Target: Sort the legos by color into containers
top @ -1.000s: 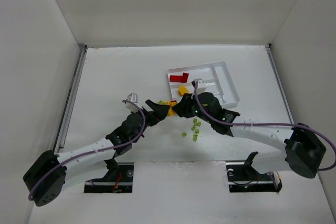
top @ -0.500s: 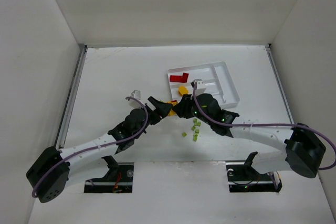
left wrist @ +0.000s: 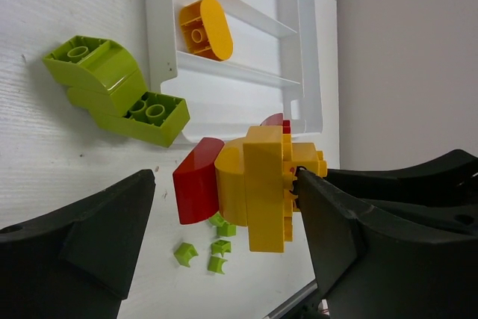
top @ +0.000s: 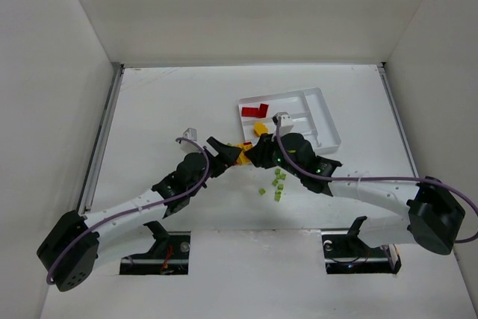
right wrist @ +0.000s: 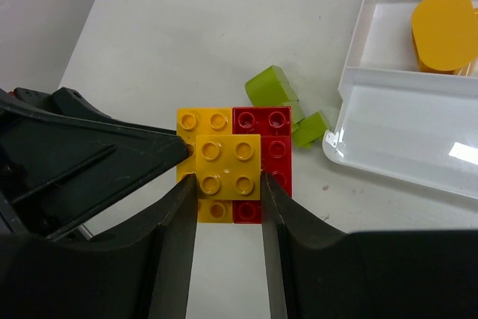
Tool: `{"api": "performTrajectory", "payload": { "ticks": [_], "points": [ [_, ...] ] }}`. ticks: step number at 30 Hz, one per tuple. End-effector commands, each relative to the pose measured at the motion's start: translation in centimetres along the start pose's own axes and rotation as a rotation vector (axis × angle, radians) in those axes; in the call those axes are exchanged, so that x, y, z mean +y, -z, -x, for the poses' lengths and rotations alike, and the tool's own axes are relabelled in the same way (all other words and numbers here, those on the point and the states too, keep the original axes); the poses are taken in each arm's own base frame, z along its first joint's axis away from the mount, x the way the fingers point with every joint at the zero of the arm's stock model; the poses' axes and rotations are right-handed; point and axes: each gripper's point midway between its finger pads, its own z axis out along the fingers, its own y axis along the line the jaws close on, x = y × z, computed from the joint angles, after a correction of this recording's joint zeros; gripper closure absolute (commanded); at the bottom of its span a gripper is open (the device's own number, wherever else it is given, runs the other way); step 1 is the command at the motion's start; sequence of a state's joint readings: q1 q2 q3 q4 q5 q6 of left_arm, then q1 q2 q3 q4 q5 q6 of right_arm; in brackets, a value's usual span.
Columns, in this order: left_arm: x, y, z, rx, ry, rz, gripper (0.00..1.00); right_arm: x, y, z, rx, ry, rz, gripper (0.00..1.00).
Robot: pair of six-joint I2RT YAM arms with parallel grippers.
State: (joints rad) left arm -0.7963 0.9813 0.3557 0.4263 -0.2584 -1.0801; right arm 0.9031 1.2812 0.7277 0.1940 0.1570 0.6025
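**While right clamps the stuck stack, left needs a clean bite to split it**

right gripper (right wrist: 228, 184) jaws are closed on the yellow top brick (right wrist: 228, 156), pads on its two smooth side walls. That brick is studded onto the brick cluster (right wrist: 276, 155), yellow and red pieces pressed together. left gripper (left wrist: 224, 184) jaws stand apart, straddling the cluster: one finger at or touching the yellow edge, the other clear of the curved red piece (left wrist: 196, 188), holding nothing

cluster looks held well above the table (right wrist: 187, 35), near the front corner of the tray (right wrist: 351, 80), not in any slot

my read: step is pulling the colours apart. Left should bite the red part only, on flat walls, not the rounded face (glossy, likely to slip). Then peel by tilting, not a straight pull; stud joints should let go easier. Right needs a centred squeeze or the brick pivots

materials: hard glossy plastic, round studs on top, hollow undersides. Tray is thin translucent white with low dividers. It holds a rounded yellow brick (right wrist: 446, 24) in one slot and red bricks (top: 258, 110) in the next. Loose on the table: curved-top lime-green bricks (right wrist: 280, 87) beside the tray, tiny lime cubes (top: 278, 181) nearer the arm bases
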Motion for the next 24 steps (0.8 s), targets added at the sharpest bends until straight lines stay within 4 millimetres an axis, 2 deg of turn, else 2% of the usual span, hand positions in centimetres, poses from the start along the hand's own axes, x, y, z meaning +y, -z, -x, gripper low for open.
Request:
{"api": "performTrajectory", "payload": {
  "ticks": [1,10,20,24],
  "points": [
    [-1.4,0.5,1.4,-0.046,0.031,-0.057,0.25,1.8,0.3,3.0,-0.078,-0.024,0.063,0.72],
    [-2.3,0.2,0.2,0.006,0.053,-0.074,0.22,3.0,0.3,3.4,-0.067,-0.071,0.118,0.72],
    [-2.0,-0.1,0.1,0.005,0.079,-0.058,0.22,3.4,1.1,4.3,-0.101,-0.099,0.142,0.72],
    [-2.7,-0.4,-0.2,0.009,0.101,-0.083,0.3,3.6,0.9,4.0,-0.093,-0.109,0.155,0.72]
  ]
}}
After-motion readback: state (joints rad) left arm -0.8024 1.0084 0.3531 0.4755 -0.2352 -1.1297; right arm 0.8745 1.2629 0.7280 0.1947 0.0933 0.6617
